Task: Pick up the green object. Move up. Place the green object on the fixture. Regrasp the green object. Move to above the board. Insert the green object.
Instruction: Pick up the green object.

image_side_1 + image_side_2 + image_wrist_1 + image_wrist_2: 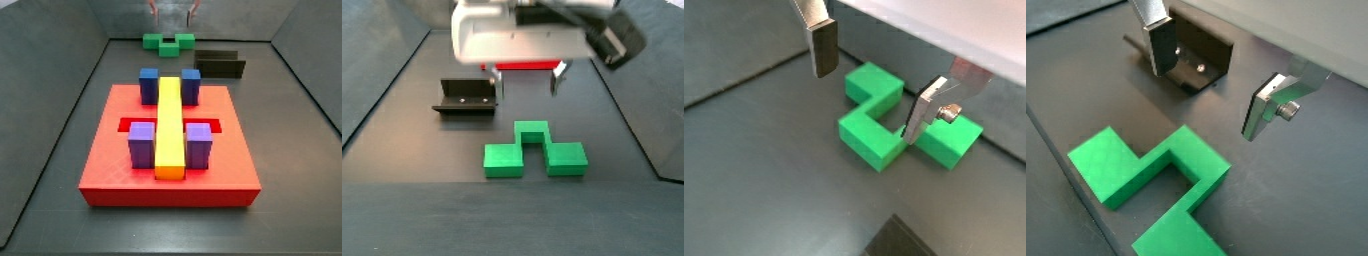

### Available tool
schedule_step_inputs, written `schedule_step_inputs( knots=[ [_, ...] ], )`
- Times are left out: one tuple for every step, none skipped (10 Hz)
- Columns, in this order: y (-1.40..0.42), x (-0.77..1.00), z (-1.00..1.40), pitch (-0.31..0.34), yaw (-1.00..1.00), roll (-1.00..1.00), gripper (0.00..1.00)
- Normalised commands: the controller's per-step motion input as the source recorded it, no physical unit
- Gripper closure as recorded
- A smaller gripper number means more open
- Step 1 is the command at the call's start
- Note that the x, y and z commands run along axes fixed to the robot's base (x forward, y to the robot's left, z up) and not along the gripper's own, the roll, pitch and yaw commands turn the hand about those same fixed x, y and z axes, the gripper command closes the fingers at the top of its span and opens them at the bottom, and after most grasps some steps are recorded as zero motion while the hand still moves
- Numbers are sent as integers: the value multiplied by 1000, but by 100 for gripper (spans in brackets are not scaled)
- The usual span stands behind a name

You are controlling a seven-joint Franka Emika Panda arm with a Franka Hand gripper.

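Count: one green object point(536, 150), one fixture point(465, 98), one board point(170, 150)
End effector point(528, 86): wide open, holding nothing, above green object

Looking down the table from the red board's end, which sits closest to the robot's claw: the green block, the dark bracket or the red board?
The gripper hangs open at the table's far end.
1. Green object: just below the gripper.
2. Fixture: slightly nearer the camera, off to the side.
3. Board: farthest, in the foreground.

Hand point(869, 82) open above table point(764, 170), nothing between the fingers. One finger point(822, 48) clear of green object point(898, 120); the other finger point(925, 112) over its notch.
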Motion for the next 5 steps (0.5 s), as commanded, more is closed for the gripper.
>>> schedule_step_inputs(
  knots=[
    [220, 34, -697, 0, 0, 250, 0],
    [229, 63, -703, 0, 0, 240, 0],
    [180, 0, -637, 0, 0, 213, 0],
    [140, -74, -406, 0, 0, 103, 0],
    [126, -117, -300, 3, -49, 26, 0]
  ],
)
